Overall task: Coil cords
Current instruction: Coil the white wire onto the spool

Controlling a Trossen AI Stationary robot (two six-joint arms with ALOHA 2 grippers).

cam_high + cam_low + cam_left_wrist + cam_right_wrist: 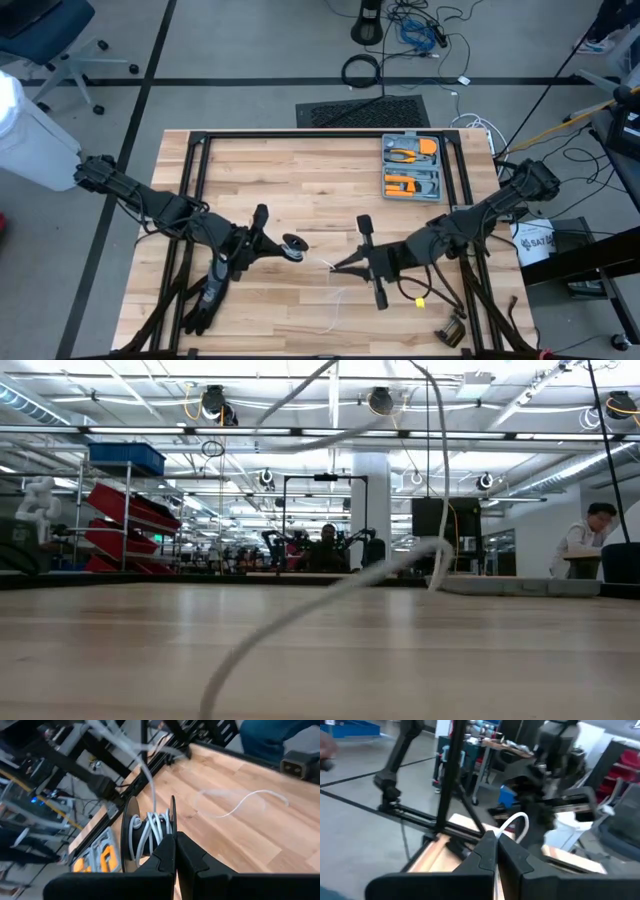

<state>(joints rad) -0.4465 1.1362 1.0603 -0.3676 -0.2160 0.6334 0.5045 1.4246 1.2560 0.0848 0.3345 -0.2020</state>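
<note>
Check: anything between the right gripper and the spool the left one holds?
Nothing visible. Left gripper is shut on the spool; right gripper is shut on the white cord. Only bare table and cord lie between them.

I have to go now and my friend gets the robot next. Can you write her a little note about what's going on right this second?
Left gripper: shut, holding the small black spool near the table's middle.
Right gripper: shut on the white cord, just right of the spool.
Cord: a few turns are wound on the spool. A loose tail trails on the wooden table toward the front edge.
Done: winding has started.
Left: coil the rest of the tail.
The orange tool case at the back right is not involved.
</note>
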